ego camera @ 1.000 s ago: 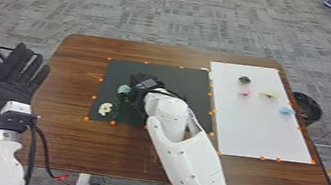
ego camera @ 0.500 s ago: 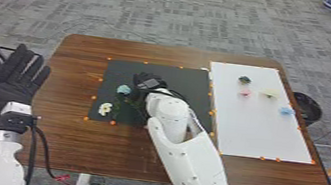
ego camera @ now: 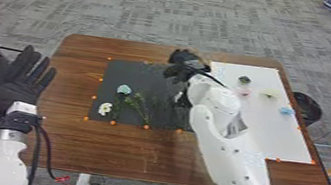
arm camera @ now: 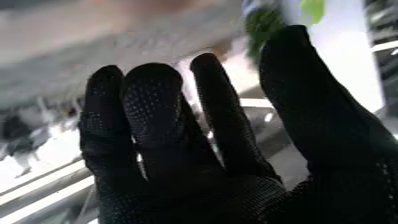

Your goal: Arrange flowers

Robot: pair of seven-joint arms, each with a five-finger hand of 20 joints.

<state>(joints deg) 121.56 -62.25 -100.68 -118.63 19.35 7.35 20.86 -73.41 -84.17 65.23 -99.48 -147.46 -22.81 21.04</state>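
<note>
Flowers [ego camera: 124,89] on black mat [ego camera: 150,78] (one white), left of right hand [ego camera: 184,67]

Soft, fairly even light across the table [ego camera: 137,152]; harsh white glare and deep shadow in the right wrist view.

No legible text, labels, brands, numbers or signs in either view.
</note>
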